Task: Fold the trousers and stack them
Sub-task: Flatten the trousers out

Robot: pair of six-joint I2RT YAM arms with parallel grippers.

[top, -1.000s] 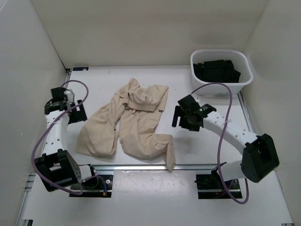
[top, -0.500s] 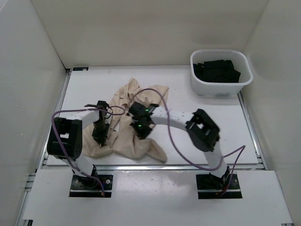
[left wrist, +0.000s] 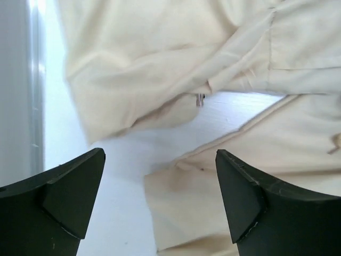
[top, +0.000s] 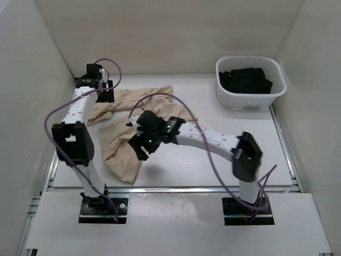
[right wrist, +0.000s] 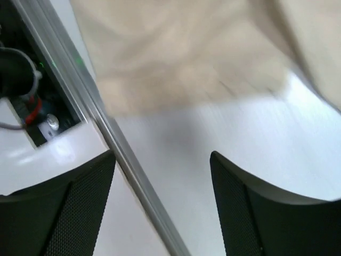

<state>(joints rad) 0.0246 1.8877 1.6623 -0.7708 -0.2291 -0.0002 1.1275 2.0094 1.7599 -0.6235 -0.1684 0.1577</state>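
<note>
The beige trousers (top: 120,154) lie crumpled on the left half of the table, one part reaching the back left and another toward the near edge. My left gripper (top: 105,96) is at the back left over the fabric's far end. In the left wrist view it (left wrist: 160,186) is open and empty above the trousers (left wrist: 176,58). My right gripper (top: 137,148) reaches across over the middle of the trousers. In the right wrist view it (right wrist: 162,197) is open and empty over bare table, with the fabric (right wrist: 176,58) just beyond.
A white bin (top: 250,101) at the back right holds black garments (top: 245,80). A metal rail (right wrist: 128,165) runs along the table's near edge, close under my right gripper. Walls enclose the left, back and right.
The left gripper moved from the trousers' front left to the back left. The trousers now stretch toward the back left, and the hem has left the near edge. The right gripper shifted well to the left.
</note>
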